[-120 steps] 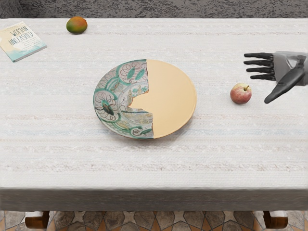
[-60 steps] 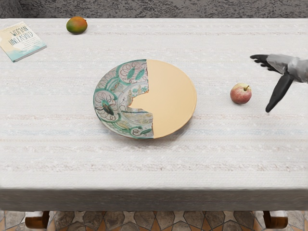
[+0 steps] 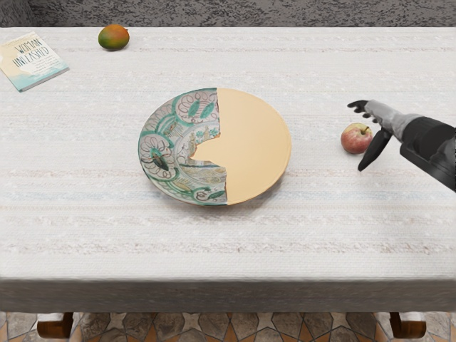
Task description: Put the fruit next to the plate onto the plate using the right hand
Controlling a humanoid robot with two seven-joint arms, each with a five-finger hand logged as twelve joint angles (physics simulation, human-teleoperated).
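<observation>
A red-yellow apple (image 3: pixel 355 138) lies on the white tablecloth, to the right of the plate (image 3: pixel 249 146). The plate is round, patterned green on its left half and plain tan on its right. My right hand (image 3: pixel 369 132) reaches in from the right edge and sits just right of the apple, fingers spread open above its top right side and the thumb pointing down beside it. It holds nothing. No left arm shows.
A mango (image 3: pixel 114 37) lies near the table's far left edge. A book (image 3: pixel 32 60) lies at the far left corner. The table's front edge (image 3: pixel 228 281) runs across the bottom.
My right hand has come down and leftward from beyond the apple's upper right to right beside it. The apple and plate have not moved.
</observation>
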